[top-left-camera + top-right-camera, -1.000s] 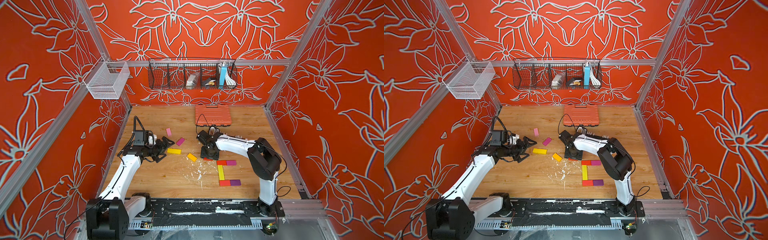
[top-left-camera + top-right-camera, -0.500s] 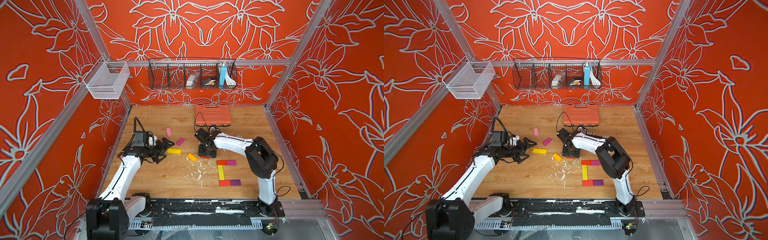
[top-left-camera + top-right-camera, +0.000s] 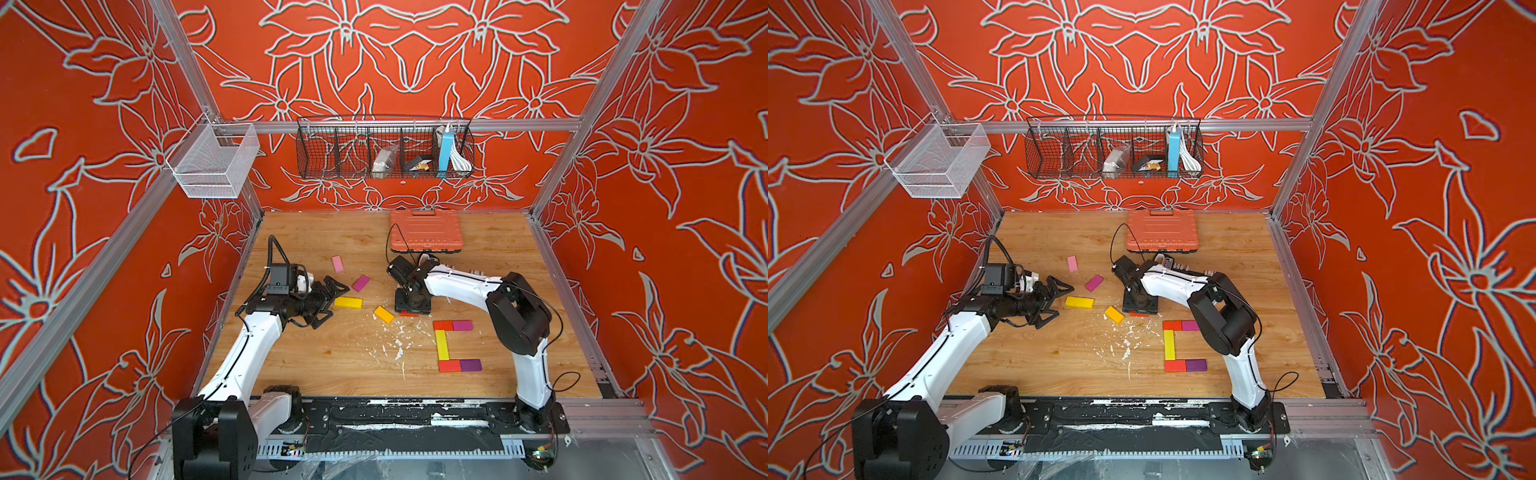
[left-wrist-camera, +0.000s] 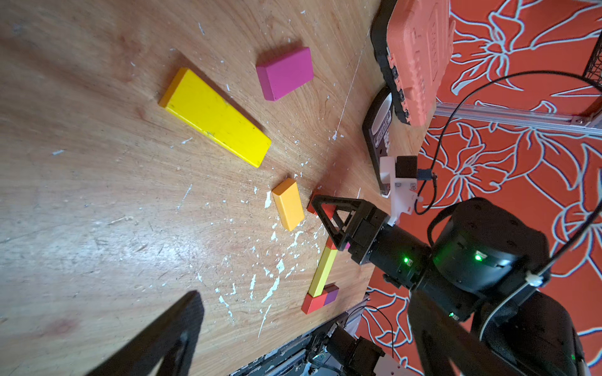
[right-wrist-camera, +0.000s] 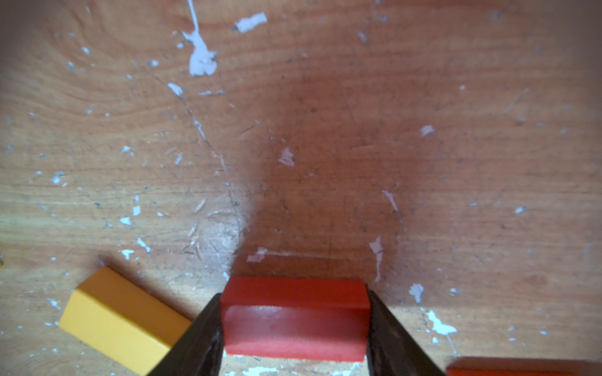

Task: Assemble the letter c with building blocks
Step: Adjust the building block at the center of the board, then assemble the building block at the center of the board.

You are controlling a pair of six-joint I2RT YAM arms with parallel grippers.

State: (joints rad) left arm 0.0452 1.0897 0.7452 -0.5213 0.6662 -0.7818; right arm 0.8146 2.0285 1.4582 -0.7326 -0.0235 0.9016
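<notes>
In both top views a C of blocks lies flat at front right: a red block (image 3: pixel 443 325) (image 3: pixel 1172 325) and a magenta one (image 3: pixel 462 325) at the far end, a long yellow block (image 3: pixel 441 345) down the left side, and a red (image 3: pixel 450 365) and a purple block (image 3: pixel 471 365) at the near end. My right gripper (image 3: pixel 411 307) (image 5: pixel 294 325) points down just beyond the C. It is shut on another red block (image 5: pixel 294 319) close over the table. My left gripper (image 3: pixel 337 301) (image 3: pixel 1064 301) is open beside a loose yellow block (image 3: pixel 348 302) (image 4: pixel 215 117).
Loose on the table are an orange block (image 3: pixel 384 314) (image 5: pixel 120 315), a magenta block (image 3: pixel 360 283) (image 4: pixel 284 73) and a pink block (image 3: pixel 337 264). An orange ribbed case (image 3: pixel 426 230) lies at the back, with a black device (image 4: pixel 379 130) beside it. White flecks (image 3: pixel 399 345) spot the wood.
The right gripper with the red block has edged slightly to the left. The left gripper has hardly moved.
</notes>
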